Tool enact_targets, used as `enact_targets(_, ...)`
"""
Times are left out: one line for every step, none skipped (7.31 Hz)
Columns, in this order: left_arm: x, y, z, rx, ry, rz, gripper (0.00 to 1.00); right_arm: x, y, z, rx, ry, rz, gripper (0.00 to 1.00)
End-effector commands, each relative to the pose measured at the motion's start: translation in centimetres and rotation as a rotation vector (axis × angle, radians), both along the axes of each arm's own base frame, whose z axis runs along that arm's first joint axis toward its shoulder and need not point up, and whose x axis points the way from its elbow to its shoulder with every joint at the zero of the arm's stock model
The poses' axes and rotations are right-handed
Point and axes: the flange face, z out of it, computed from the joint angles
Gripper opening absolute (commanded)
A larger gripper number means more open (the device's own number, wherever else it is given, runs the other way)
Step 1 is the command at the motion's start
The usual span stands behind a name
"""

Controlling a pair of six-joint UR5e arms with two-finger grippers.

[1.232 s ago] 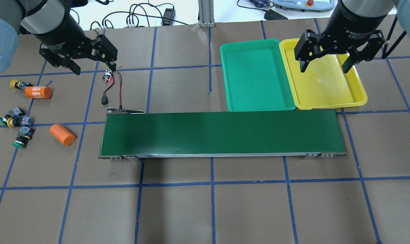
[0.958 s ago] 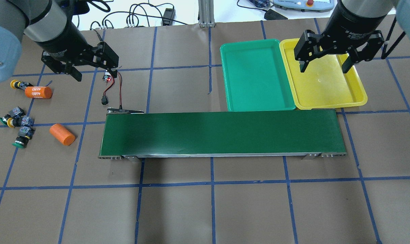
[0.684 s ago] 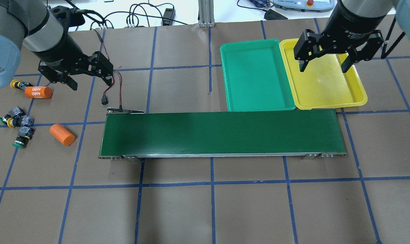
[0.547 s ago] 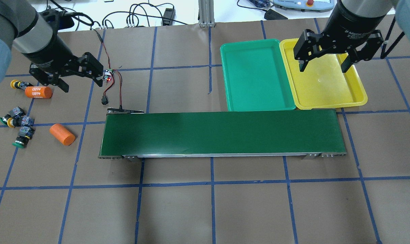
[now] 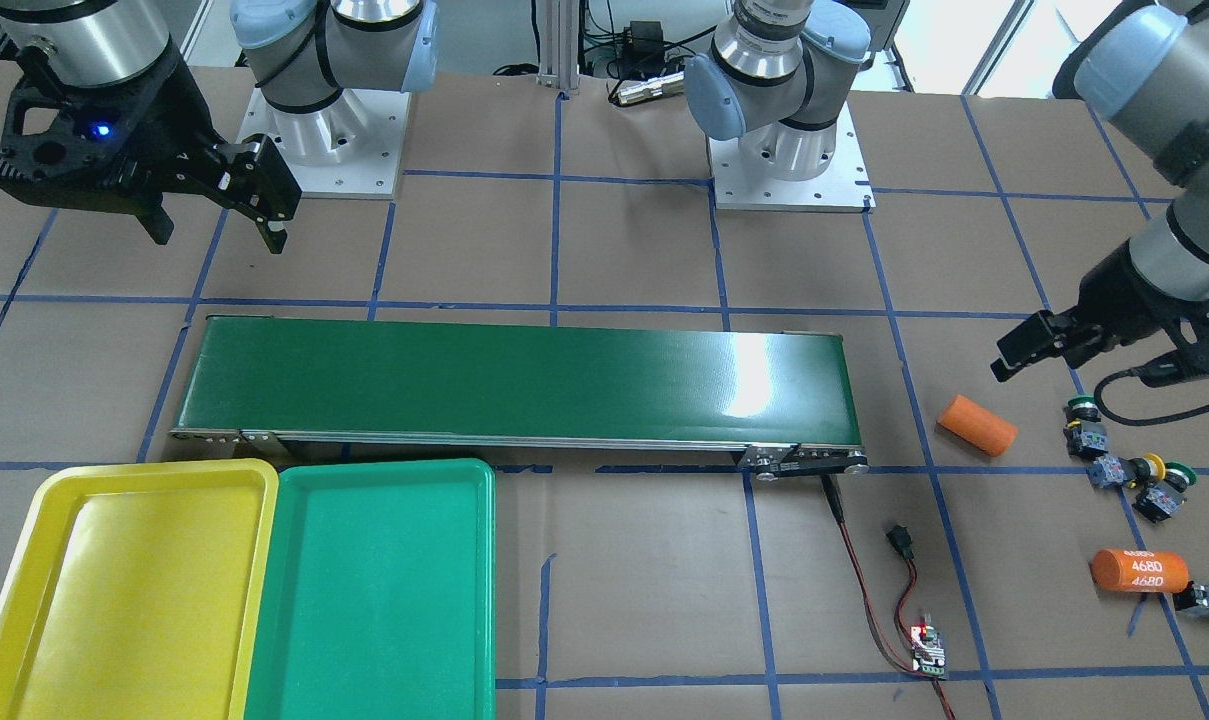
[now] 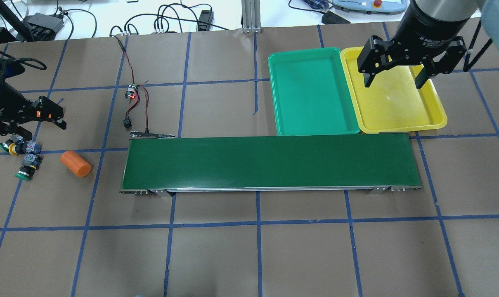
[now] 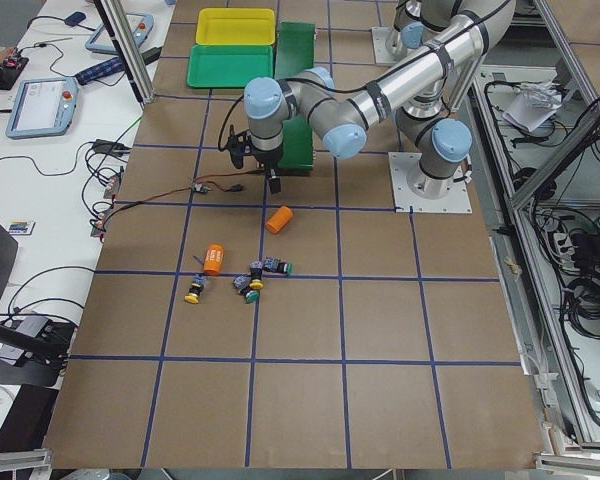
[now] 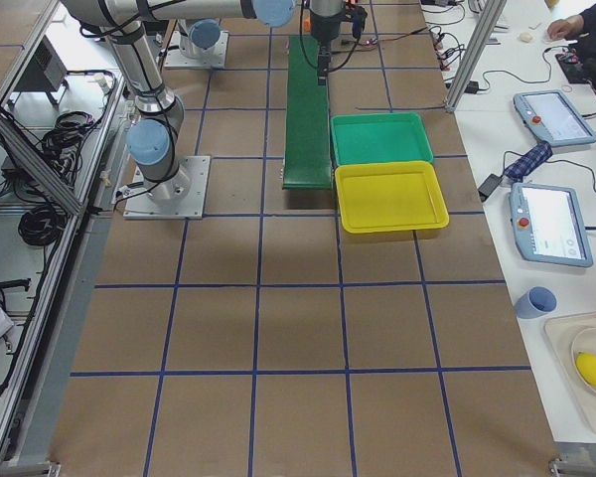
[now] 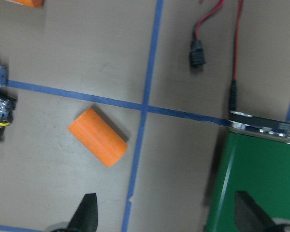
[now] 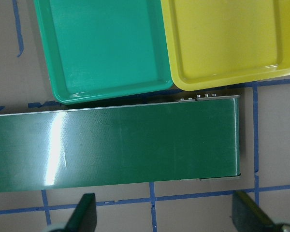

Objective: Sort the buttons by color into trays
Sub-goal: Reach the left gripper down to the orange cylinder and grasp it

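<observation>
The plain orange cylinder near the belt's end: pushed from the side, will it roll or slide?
The plain orange cylinder lies on its side on flat paper, so a push against its curved wall would probably roll it. A push on a flat end would more likely slide it. Its weight cannot be judged.

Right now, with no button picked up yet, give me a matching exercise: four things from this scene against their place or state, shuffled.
Column one:
1 right gripper
2 left gripper
3 plain orange cylinder
4 green tray

Column two:
A empty, beside the yellow tray
B open, close to the buttons
C lying between the buttons and the conveyor
D open, at the conveyor's tray end

Pairs: 1-D, 2-B, 3-C, 4-A
</observation>
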Motion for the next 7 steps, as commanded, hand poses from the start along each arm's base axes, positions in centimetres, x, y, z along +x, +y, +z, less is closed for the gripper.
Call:
enact_targets(2.4,0.5,-5.4,0.067,0.024,0.211,1.0,0.0,0.0,0.0,0.0,0.001,0.0,1.0)
enact_targets(3.1,-0.4,-7.4,0.035,0.003,0.266,1.0,0.0,0.0,0.0,0.0,0.001,0.0,1.0)
enact_targets(3.7,-1.2,-8.9,-0.025,-0.03,0.322,1.0,0.0,0.0,0.0,0.0,-0.001,0.0,1.0)
enact_targets(3.6,-1.0,-10.9,-0.009,-0.022,0.331,1.0,0.0,0.0,0.0,0.0,-0.001,0.0,1.0)
enact_targets(2.8,-0.1,-14.1,0.032,0.006,0.328,1.0,0.0,0.0,0.0,0.0,-0.001,0.0,1.0)
enact_targets(2.7,0.1,-15.0,0.047,0.008,0.325,1.0,0.0,0.0,0.0,0.0,-0.001,0.0,1.0)
enact_targets(2.4,0.3,-15.4,0.057,0.012,0.32,1.0,0.0,0.0,0.0,0.0,-0.001,0.0,1.0)
